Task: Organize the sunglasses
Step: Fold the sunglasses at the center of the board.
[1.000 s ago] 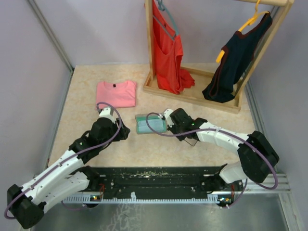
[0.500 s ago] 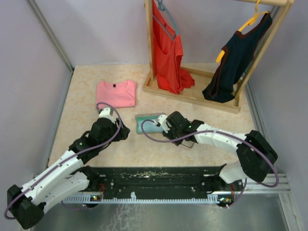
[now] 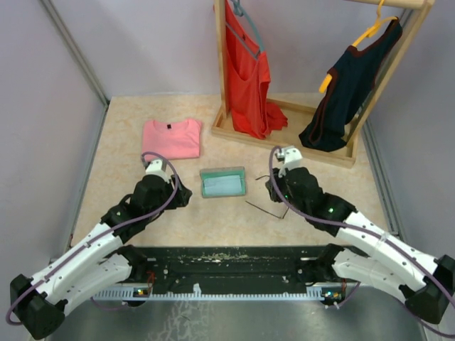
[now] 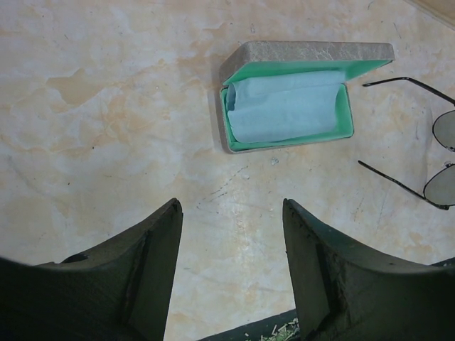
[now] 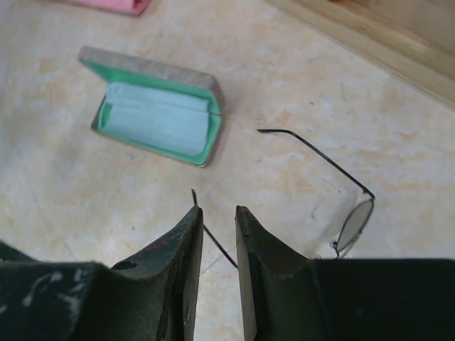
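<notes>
The sunglasses (image 3: 266, 209) lie unfolded on the table right of the case, thin dark wire with grey lenses (image 5: 353, 224) (image 4: 446, 130). The grey case (image 3: 222, 182) lies open, green-lined (image 5: 153, 71) (image 4: 298, 53), with the light blue cloth (image 4: 284, 110) (image 5: 160, 121) inside. My right gripper (image 3: 274, 192) (image 5: 219, 209) hovers over the near arm of the sunglasses, its jaws only a narrow gap apart and holding nothing; that arm shows on the table through the gap. My left gripper (image 3: 183, 193) (image 4: 231, 206) stands wide open left of the case, empty.
A folded pink shirt (image 3: 170, 137) lies at the back left. A wooden clothes rack (image 3: 284, 142) at the back holds a red top (image 3: 245, 78) and a dark top (image 3: 341, 92). A black rail (image 3: 234, 259) runs along the near edge.
My right arm has lifted up and away from the sunglasses. The case now lies open and uncovered. The left arm has not moved.
</notes>
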Robot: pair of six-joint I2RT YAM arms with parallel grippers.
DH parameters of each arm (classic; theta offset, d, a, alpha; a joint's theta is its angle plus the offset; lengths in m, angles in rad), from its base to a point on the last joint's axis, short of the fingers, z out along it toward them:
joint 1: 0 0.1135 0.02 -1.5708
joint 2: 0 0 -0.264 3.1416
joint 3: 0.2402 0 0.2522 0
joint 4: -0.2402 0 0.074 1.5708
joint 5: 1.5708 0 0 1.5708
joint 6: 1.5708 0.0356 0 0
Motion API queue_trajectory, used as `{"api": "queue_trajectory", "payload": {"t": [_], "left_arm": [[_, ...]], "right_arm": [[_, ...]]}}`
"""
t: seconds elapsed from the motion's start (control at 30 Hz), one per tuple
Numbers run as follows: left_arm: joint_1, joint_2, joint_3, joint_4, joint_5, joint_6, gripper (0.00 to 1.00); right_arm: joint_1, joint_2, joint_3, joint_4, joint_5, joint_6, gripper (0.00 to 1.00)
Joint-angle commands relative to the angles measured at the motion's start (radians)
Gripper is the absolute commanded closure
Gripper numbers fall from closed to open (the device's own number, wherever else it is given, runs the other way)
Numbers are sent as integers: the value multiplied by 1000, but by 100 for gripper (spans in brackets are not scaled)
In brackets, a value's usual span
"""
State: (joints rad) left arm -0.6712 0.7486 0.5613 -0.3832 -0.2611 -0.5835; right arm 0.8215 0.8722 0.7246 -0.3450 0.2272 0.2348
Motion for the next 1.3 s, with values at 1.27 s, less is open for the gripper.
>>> {"api": "queue_trajectory", "payload": {"t": [1.27], "left_arm": [[7, 37, 74, -2, 28, 45, 35]], "right_arm": [[-380, 211, -32, -243, 41, 463, 77]]}}
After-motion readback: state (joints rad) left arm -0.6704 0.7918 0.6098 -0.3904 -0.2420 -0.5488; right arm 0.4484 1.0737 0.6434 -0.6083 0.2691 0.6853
